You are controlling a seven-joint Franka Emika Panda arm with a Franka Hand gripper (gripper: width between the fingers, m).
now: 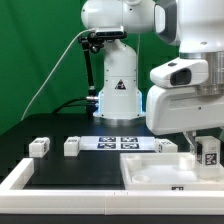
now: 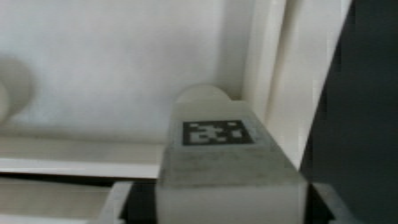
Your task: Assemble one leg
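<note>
My gripper is shut on a leg, a small white block with a black-and-white tag, and holds it over the near right corner of the large white tabletop. In the wrist view the leg sits between my gripper's two fingers, tag facing the camera, with the tabletop's surface and edge behind it. I cannot tell whether the leg touches the tabletop. Two more legs lie on the black table at the exterior view's left.
The marker board lies in front of the robot base. Another white part sits just behind the tabletop. A white raised border runs along the front and left of the work area.
</note>
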